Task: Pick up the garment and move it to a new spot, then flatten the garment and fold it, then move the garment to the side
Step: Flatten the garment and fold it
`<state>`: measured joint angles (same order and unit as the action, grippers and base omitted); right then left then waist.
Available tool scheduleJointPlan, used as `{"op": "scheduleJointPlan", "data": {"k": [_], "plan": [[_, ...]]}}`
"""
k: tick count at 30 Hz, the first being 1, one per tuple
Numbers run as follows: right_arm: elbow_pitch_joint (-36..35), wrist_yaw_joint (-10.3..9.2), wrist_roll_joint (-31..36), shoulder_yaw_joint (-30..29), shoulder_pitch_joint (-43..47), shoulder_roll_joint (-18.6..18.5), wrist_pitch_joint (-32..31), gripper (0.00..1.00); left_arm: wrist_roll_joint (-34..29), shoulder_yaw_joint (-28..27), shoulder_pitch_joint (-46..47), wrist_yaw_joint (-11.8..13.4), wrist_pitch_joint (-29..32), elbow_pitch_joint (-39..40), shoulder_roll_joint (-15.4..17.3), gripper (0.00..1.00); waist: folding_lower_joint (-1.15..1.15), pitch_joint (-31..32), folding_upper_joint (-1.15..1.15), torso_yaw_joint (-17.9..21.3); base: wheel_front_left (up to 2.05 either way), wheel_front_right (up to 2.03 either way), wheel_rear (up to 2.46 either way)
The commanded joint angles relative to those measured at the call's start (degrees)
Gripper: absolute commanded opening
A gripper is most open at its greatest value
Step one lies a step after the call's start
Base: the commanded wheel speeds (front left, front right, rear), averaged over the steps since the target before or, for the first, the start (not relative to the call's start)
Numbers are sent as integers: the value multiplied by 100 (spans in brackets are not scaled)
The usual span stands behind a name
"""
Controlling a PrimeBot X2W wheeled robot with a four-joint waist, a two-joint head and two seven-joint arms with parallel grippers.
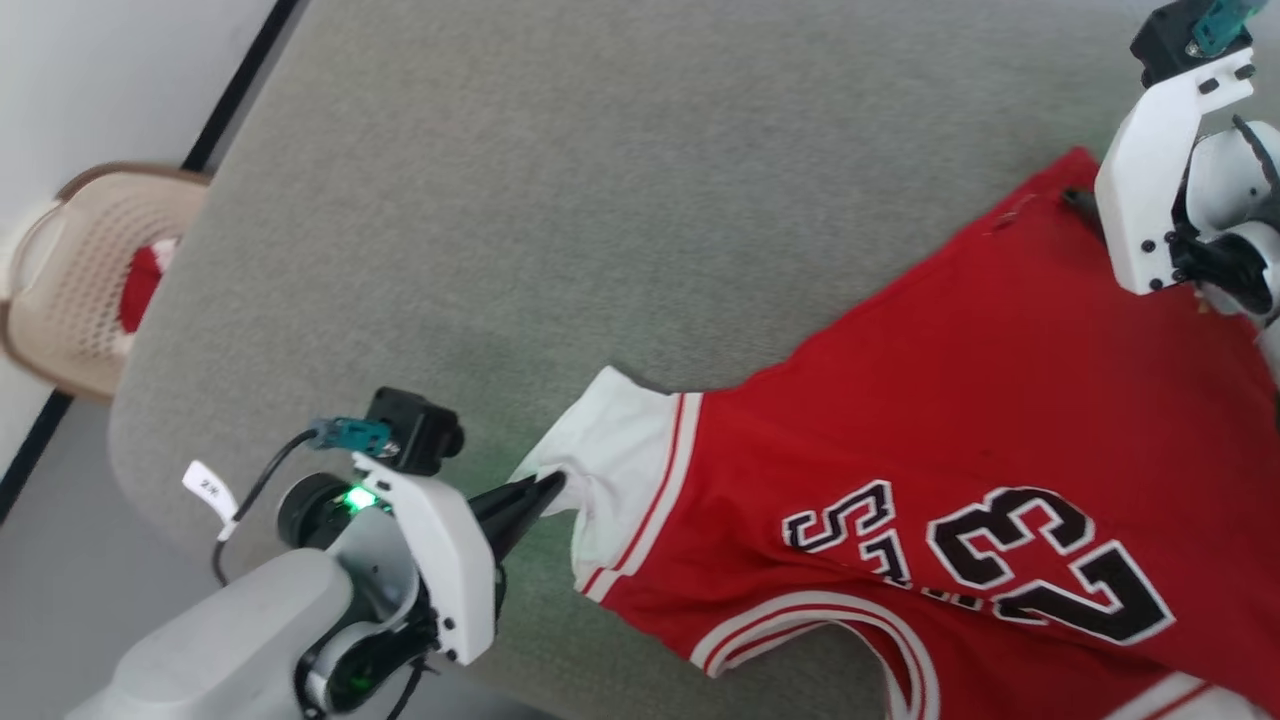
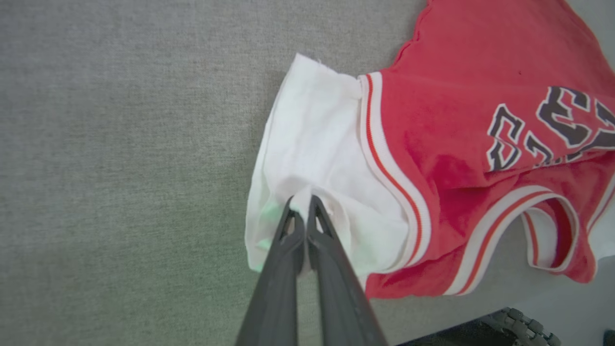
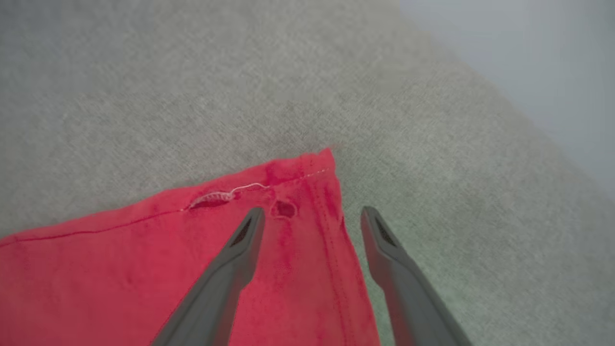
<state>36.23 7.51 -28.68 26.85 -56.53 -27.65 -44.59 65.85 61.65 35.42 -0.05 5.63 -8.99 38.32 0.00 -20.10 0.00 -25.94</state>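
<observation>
Head view: 1 garment [image 1: 980, 400], 2 tools, 1 counter [image 1: 550, 200], 1 basket [image 1: 70, 270] and 1 small red cloth [image 1: 140, 285] inside that basket.

The garment lies on the counter's grey fabric top, spread over its right part and reaching to its near edge. It is a red jersey with a white sleeve [image 1: 610, 450] edged in red-and-white stripes, a striped neck trim [image 1: 830, 620] curving near the counter's near edge, and the black number 23 [image 1: 1045, 565] outlined in white. Next to that number a fold shows parts of more black letters, which cannot be read. The body is creased rather than flat.

The left tool [image 1: 545, 490] sits over the counter's near edge, its 2 dark fingers pressed together and clamped on a pinch of the white sleeve; the left wrist view shows the cloth puckered at the tips [image 2: 301, 204].

The right tool [image 3: 312, 214] is over the counter's right part with its 2 fingers well apart, straddling the garment's hem corner: 1 finger over red cloth, 1 over bare counter. Whether they touch either cannot be told. Just beside that corner the right wrist view shows 1 small hole [image 3: 283, 209] and 1 loose white thread [image 3: 226, 194].

The beige perforated basket stands on the floor [image 1: 60, 560], just off the counter's left corner.
</observation>
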Motion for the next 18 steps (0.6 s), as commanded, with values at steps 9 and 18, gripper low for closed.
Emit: {"op": "scheduleJointPlan", "data": {"k": [9, 18], "plan": [[1349, -4, -385, 877, -122, -117, -1101, 100, -40, 42, 208, -239, -72, -377, -337, 0, 0, -329, 0, -406, 0, 0, 0], [1709, -6, -731, 1163, -173, -134, -1236, 0, 64, -42, 342, -332, -66, -656, -366, 0, 0, -319, 0, -305, 0, 0, 0]]}}
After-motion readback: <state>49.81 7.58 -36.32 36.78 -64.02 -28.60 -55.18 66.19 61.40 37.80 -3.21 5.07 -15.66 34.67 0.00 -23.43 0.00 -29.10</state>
